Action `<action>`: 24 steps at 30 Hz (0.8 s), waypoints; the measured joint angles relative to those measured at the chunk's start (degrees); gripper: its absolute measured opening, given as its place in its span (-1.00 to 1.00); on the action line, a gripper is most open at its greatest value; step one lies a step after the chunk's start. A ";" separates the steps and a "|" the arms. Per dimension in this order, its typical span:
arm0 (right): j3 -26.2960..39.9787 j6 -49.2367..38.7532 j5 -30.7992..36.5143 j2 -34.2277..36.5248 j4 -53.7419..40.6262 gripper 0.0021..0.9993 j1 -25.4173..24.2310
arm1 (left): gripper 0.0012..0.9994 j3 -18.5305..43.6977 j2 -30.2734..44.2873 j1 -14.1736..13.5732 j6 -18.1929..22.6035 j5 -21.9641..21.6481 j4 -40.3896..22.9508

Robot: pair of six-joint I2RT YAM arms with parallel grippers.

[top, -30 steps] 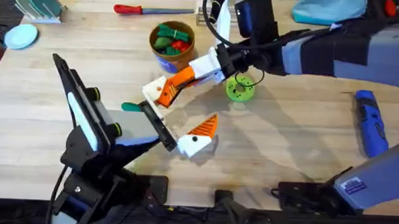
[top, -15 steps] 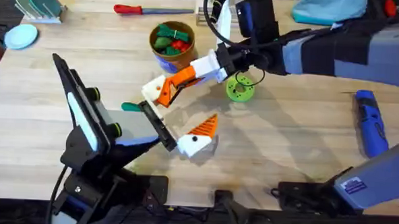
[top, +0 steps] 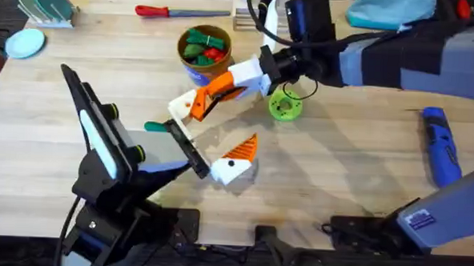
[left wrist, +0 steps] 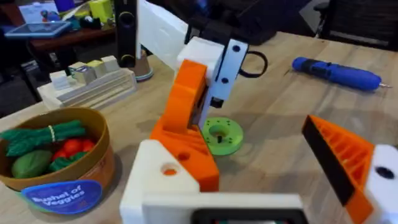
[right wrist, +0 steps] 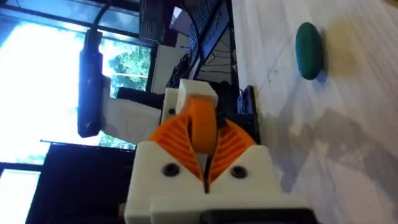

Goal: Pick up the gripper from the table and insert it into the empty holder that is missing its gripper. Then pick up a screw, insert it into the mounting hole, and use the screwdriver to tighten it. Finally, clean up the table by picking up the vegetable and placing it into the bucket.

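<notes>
The gripper [top: 215,90] is clamped in the right tool [right wrist: 205,163] and seated on the holder [top: 184,108]; a tilted entry may jam. The left tool is open and empty.

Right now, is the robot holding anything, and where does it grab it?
Yes. The right gripper pinches the small orange wedge by one end, between its orange pads. The left gripper holds nothing.
</notes>
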 joint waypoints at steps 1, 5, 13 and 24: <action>0.00 0.78 0.16 0.00 0.01 -0.98 0.00 | 0.99 0.00 -0.01 0.00 0.00 -0.23 0.00; 0.00 4.11 1.43 0.00 0.03 -0.98 0.18 | 0.99 0.00 -0.01 0.00 -0.13 -0.81 -0.22; 0.00 9.36 6.21 0.00 0.46 -0.99 1.76 | 0.99 -0.02 0.01 0.02 -1.04 -3.55 -1.29; 0.09 16.83 10.60 0.00 1.65 -0.99 3.39 | 0.99 -0.02 0.03 0.13 -3.21 -6.40 -1.42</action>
